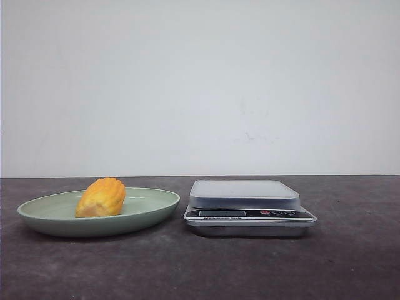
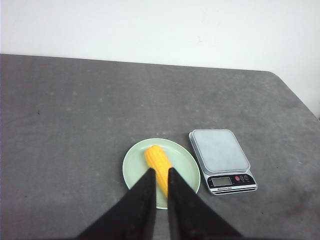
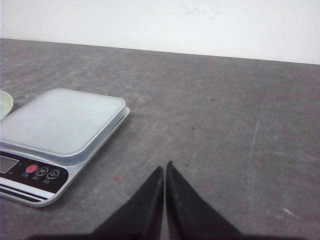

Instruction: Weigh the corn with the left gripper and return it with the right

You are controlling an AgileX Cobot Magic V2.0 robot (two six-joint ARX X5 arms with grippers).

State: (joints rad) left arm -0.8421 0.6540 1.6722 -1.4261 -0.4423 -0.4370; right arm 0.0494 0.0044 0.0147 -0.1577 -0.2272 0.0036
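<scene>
The corn (image 1: 101, 197), a short yellow-orange cob, lies on a pale green plate (image 1: 156, 203) at the left of the table. A silver kitchen scale (image 1: 245, 194) with a pale top stands empty just right of the plate. No gripper shows in the front view. In the left wrist view my left gripper (image 2: 160, 171) hangs high above the plate (image 2: 185, 165), its black fingers a narrow gap apart and empty, with the corn (image 2: 156, 159) seen between them and the scale (image 2: 220, 150) beside it. My right gripper (image 3: 164, 166) is shut and empty above bare table right of the scale (image 3: 60, 120).
The table is dark grey, with a white wall behind it. A sliver of the plate's rim (image 3: 4, 102) shows at the edge of the right wrist view. The scale's buttons and display face the robot.
</scene>
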